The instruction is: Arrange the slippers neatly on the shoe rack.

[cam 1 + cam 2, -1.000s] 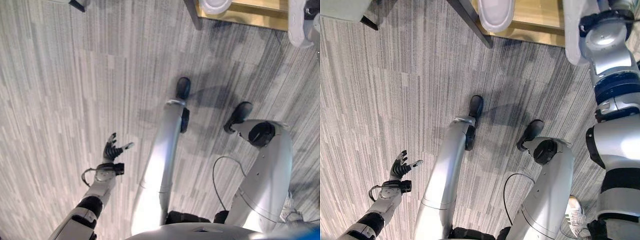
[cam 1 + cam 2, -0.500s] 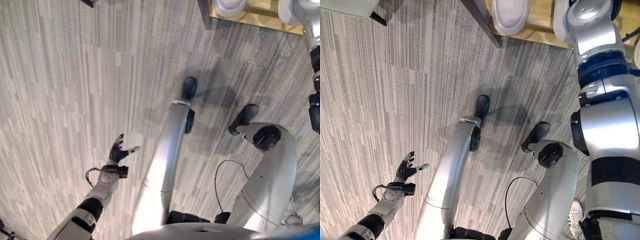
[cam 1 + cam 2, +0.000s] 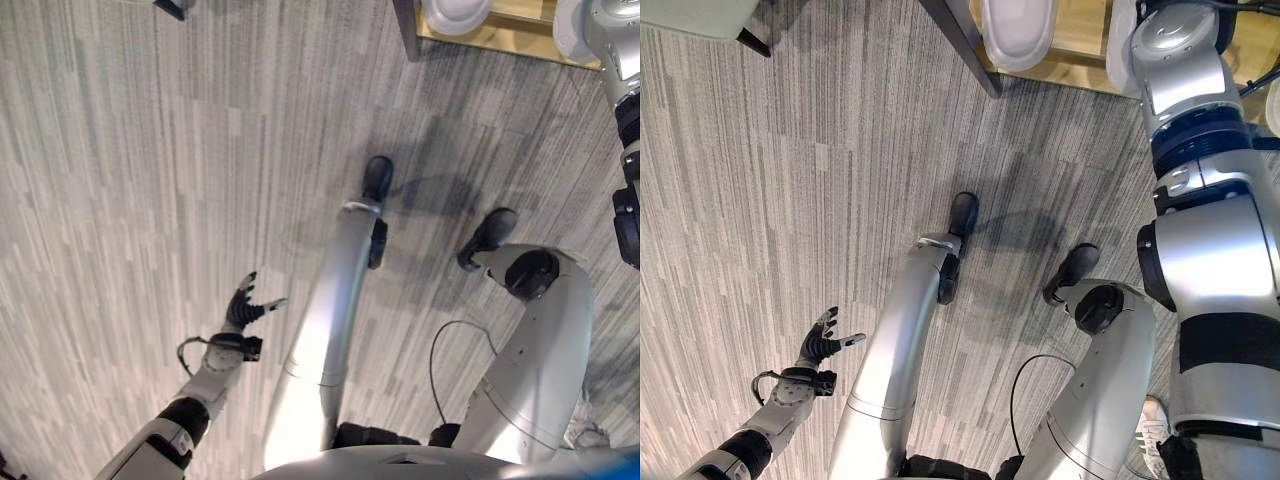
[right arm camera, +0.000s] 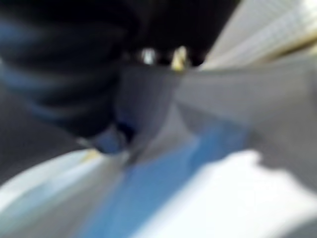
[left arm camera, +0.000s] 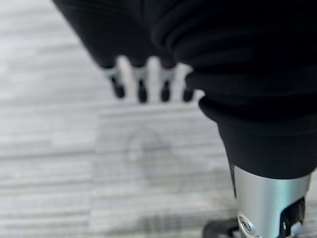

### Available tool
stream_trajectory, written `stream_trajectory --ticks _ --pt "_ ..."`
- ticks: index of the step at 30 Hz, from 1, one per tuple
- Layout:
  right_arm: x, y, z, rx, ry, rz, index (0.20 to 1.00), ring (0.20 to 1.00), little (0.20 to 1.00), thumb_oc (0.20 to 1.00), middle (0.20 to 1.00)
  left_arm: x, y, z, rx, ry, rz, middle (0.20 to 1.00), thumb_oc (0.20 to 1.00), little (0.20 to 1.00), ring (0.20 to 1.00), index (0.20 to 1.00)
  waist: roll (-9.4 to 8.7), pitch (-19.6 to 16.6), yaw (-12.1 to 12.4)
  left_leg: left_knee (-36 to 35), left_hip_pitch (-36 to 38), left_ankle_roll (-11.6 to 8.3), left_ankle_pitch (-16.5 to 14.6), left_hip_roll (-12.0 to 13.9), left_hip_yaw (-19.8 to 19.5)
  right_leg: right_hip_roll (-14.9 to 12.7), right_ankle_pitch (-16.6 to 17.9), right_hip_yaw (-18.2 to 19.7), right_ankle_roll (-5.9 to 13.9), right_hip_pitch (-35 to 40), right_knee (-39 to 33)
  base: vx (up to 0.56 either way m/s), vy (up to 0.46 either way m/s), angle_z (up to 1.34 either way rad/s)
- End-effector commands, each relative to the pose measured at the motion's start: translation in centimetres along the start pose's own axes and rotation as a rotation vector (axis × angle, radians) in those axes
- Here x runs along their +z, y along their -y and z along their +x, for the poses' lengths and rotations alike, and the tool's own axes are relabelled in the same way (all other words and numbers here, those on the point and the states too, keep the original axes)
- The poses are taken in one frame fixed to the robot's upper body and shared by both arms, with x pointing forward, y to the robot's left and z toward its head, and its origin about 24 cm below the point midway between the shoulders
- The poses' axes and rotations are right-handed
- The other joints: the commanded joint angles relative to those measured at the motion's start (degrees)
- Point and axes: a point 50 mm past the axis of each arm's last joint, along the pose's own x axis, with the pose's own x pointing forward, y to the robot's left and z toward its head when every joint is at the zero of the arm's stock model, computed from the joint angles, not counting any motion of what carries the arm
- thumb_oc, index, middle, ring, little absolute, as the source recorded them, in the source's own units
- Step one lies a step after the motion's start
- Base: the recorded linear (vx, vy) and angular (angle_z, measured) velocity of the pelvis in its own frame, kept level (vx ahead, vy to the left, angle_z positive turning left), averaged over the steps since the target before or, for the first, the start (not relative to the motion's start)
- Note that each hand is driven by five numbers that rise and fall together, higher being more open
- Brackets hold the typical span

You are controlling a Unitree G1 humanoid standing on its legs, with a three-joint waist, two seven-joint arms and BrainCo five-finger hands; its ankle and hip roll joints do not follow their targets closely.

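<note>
a: left hand (image 3: pixel 243 309) hangs low over the carpet (image 3: pixel 110 180), fingers spread and relaxed, nothing in it. wrist view agrees: straight fingers (image 5: pixel 141 89), bare floor past them.

b: right hand?

a: arm goes up toward the rack (image 3: pixel 1080 45) at the far edge. its wrist view is a smear of dark cover, grey and blue. can't tell whether it's released or grasping anything.

b: slippers?

a: one white slipper (image 3: pixel 1018 28) sits on the rack's wooden shelf, just past the dark upright (image 3: pixel 960 45). rounded end points back toward the robot. a second white shape sits further right on the shelf, mostly behind the right arm, so i won't call it.

b: handling?

a: my guess: light, foam or rubber, bends at the sole, smooth upper. not fragile. grip across the strap or pinch the side of the sole near the middle, so it doesn't fold or swing. a grip at the toe would likely let it droop.

b: risk?

a: sliding on the wood when nudged straight. push slowly and flat.
</note>
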Motion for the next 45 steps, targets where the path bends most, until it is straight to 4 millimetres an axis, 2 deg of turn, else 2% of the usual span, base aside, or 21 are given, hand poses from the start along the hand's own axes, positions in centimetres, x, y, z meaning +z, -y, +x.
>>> stream_trajectory --ticks 1,3,4,5,13,17,20,23,26,27,28,31,32,35,40,42,45 --pt "2.8 0.7 0.5 -0.023 0.132 0.061 0.2 0.2 0.2 0.2 0.2 -2.1 -1.6 -1.3 0.048 -0.059 0.053 1.0 1.0 1.0 1.0 1.0 1.69 -0.11 0.21 0.62 3.14 0.5 -10.95 0.54 0.02 2.56 0.78 3.2 2.22 2.7 -4.34 0.0 0.0 0.0" --pt "2.8 0.4 0.3 -0.012 0.126 0.073 0.2 0.2 0.2 0.2 0.2 -2.0 -1.5 -1.3 0.042 -0.051 0.054 1.0 1.0 1.0 1.0 1.0 1.64 -0.11 0.18 1.03 3.14 0.51 -11.2 0.6 0.18 2.76 0.65 3.3 2.14 2.66 -4.06 0.0 0.0 0.0" --pt "2.7 0.2 0.1 -0.008 0.121 0.081 0.376 0.376 0.376 0.376 0.376 -2.0 -1.5 -1.3 0.043 -0.052 0.051 1.0 1.0 1.0 1.0 1.0 1.67 -0.11 0.18 1.35 3.14 0.52 -11.27 0.69 0.27 2.8 0.57 3.31 2.07 2.59 -3.73 0.02 -0.013 -0.03" --pt "2.9 -0.1 0.0 0.002 0.124 0.086 0.2 0.2 0.2 0.2 0.2 -2.0 -1.6 -1.3 0.046 -0.057 0.054 1.0 1.0 1.0 1.0 1.0 1.68 -0.11 0.22 1.84 3.14 0.52 -11.45 0.73 0.28 2.94 0.38 3.42 1.98 2.5 -3.1 0.03 -0.011 -0.03" --pt "2.9 -0.9 -0.7 0.034 0.125 0.098 0.2 0.2 0.2 0.2 0.2 -2.6 -2.1 -1.7 0.061 -0.076 0.044 1.0 1.0 1.0 1.0 1.0 1.57 -0.11 0.36 5.15 3.14 0.37 -13.21 1.28 0.25 3.22 -1.16 4.02 1.52 1.85 0.29 0.02 -0.014 0.0" --pt "3.5 -1.0 -1.0 0.034 0.152 0.117 0.2 0.2 0.2 0.2 0.2 -4.1 -3.5 -2.3 0.167 -0.151 -0.034 1.0 1.0 1.0 1.0 1.0 1.43 -0.11 0.26 9.9 3.14 0.66 -16.03 1.73 0.27 3.5 -3.28 4.21 0.89 1.71 4.56 0.06 -0.065 -0.02" --pt "4.5 -0.8 -1.3 0.016 0.154 0.229 0.2 0.2 0.2 0.2 0.2 -5.5 -4.5 -2.7 0.236 -0.223 -0.071 1.0 1.0 1.0 1.0 1.0 1.11 -0.11 0.0 14.59 3.14 0.64 -18.03 2.22 0.14 3.91 -5.04 4.43 0.54 1.69 8.43 0.08 -0.044 -0.04" --pt "5.2 0.1 -1.2 0.001 0.19 0.294 0.2 0.2 0.2 0.2 0.2 -7.7 -6.2 -4.1 0.335 -0.33 -0.09 1.0 1.0 1.0 1.0 1.0 0.42 -0.11 -0.34 21.48 3.14 0.89 -21.6 2.98 -0.11 4.76 -7.7 4.93 -0.2 1.69 14.33 0.12 -0.075 -0.09" --pt "5.1 0.3 -1.2 0.005 0.209 0.286 0.2 0.2 0.2 0.2 0.2 -8.9 -7.7 -5.1 0.398 -0.386 -0.083 1.0 1.0 1.0 1.0 1.0 0.02 -0.11 -0.4 25.83 3.14 1.03 -23.92 3.97 -0.07 5.14 -9.99 5.07 -0.98 1.69 17.85 0.08 -0.059 -0.1" --pt "4.7 0.5 -1.1 0.002 0.199 0.278 0.2 0.2 0.2 0.2 0.2 -9.7 -8.4 -5.8 0.438 -0.425 -0.089 1.0 1.0 1.0 1.0 1.0 -0.02 -0.11 -0.4 27.88 3.14 1.23 -25.0 4.29 -0.22 5.35 -10.96 5.1 -1.37 1.69 19.79 0.12 -0.063 -0.15" --pt "4.8 0.2 -1.3 0.017 0.201 0.283 0.2 0.2 0.2 0.2 0.2 -10.6 -10.2 -7.0 0.517 -0.481 -0.085 1.0 1.0 1.0 1.0 1.0 0.11 -0.11 -0.4 31.34 3.14 1.34 -26.44 4.47 -1.03 5.63 -11.82 5.13 -1.51 1.69 22.55 0.1 -0.042 -0.15" --pt "4.8 -0.2 -1.7 0.044 0.206 0.262 0.2 0.2 0.2 0.2 0.2 -11.5 -11.4 -8.1 0.581 -0.536 -0.101 1.0 1.0 1.0 1.0 1.0 0.23 -0.11 -0.41 34.33 3.14 1.21 -27.48 4.62 -2.15 6.06 -12.89 5.59 -1.87 1.69 25.25 0.06 0.004 -0.18" --pt "4.5 -0.5 -1.9 0.069 0.215 0.207 0.2 0.2 0.2 0.2 0.2 -12.3 -12.2 -9.3 0.625 -0.586 -0.104 1.0 1.0 1.0 1.0 1.0 0.39 -0.11 -0.6 36.72 3.14 1.3 -28.5 4.56 -3.27 6.34 -13.71 5.78 -2.21 1.69 27.26 0.03 -0.001 -0.16" --pt "3.8 -1.2 -2.5 0.095 0.189 0.183 0.2 0.2 0.2 0.2 0.2 -12.6 -12.7 -9.8 0.65 -0.608 -0.103 1.0 1.0 1.0 1.0 1.0 0.77 -0.11 -0.67 38.52 3.14 1.38 -29.07 4.8 -4.11 6.67 -14.19 6.07 -2.63 1.69 29.09 0.02 0.0 -0.1" --pt "2.8 -1.7 -3.0 0.111 0.16 0.151 0.2 0.2 0.2 0.2 0.2 -12.4 -12.8 -9.7 0.656 -0.595 -0.106 1.0 1.0 1.0 1.0 1.0 1.17 -0.11 -0.74 40.43 3.14 1.13 -29.36 4.87 -4.86 6.76 -14.28 6.33 -2.68 1.69 30.7 0.0 0.0 -0.01" --pt "0.8 -1.9 -3.0 0.135 0.105 0.063 0.2 0.2 0.2 0.2 0.2 -12.3 -12.2 -9.4 0.635 -0.577 -0.118 1.0 1.0 1.0 1.0 1.0 1.75 -0.11 -0.31 42.43 3.14 1.28 -30.47 4.76 -5.25 6.97 -15.12 6.85 -3.08 1.69 32.66 0.01 -0.006 -0.05" --pt "-0.1 -2.2 -3.1 0.148 0.071 0.04 0.2 0.2 0.2 0.2 0.2 -12.3 -12.0 -9.3 0.628 -0.569 -0.132 1.0 1.0 1.0 1.0 1.0 1.88 -0.11 -0.09 42.44 3.14 1.24 -30.56 4.87 -5.37 7.0 -15.31 7.06 -3.28 1.69 32.93 0.0 -0.002 0.01"
